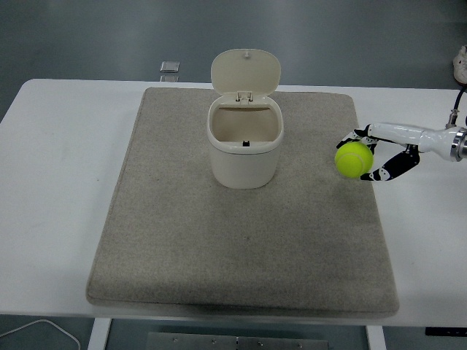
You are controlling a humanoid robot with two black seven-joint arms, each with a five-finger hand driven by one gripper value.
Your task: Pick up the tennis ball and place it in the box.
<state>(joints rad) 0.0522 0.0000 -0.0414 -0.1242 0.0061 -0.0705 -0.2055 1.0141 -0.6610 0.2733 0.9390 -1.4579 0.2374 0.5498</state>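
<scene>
Tennis ball: fuzzy yellow-green sphere, grasped in fingers of right hand, over right part of mat. Box: cream plastic, rounded, hinged lid upright. Mat: grey, felt-like, rectangular. Worktop: smooth white; grey floor beyond.

Right hand gripping tennis ball above mat, open-lidded box to its left

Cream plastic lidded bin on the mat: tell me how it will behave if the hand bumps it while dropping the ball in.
The cream plastic lidded bin looks thin-walled and apparently almost empty, so probably light and easily shoved. Its raised lid puts weight high at the back, so it may tip backward. The grey felt-like mat should resist sliding somewhat.
</scene>
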